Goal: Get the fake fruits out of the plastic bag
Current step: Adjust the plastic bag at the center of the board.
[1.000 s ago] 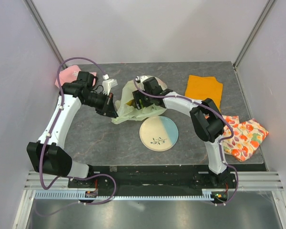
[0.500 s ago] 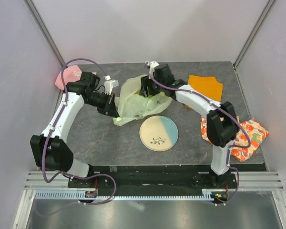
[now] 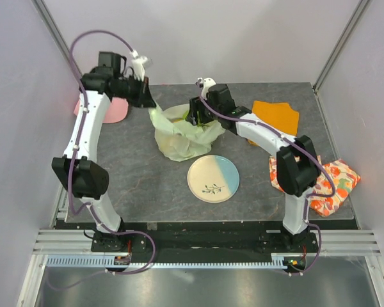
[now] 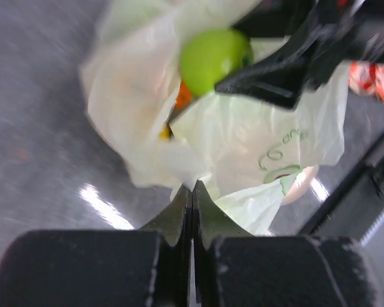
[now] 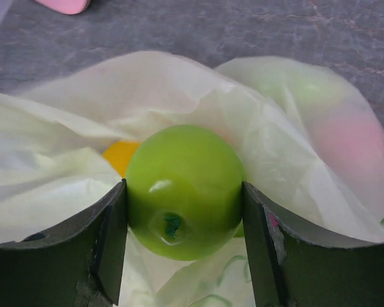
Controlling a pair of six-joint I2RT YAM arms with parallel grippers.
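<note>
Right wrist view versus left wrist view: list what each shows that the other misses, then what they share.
Only the right wrist view shows the pink cap, at the far edge of the table. Only the left wrist view shows the left gripper pinched shut on the plastic bag, an orange fruit in the bag's opening, and the floral cloth beyond. Both show the green apple clamped in the right gripper, the bag around it, and the grey table.
</note>
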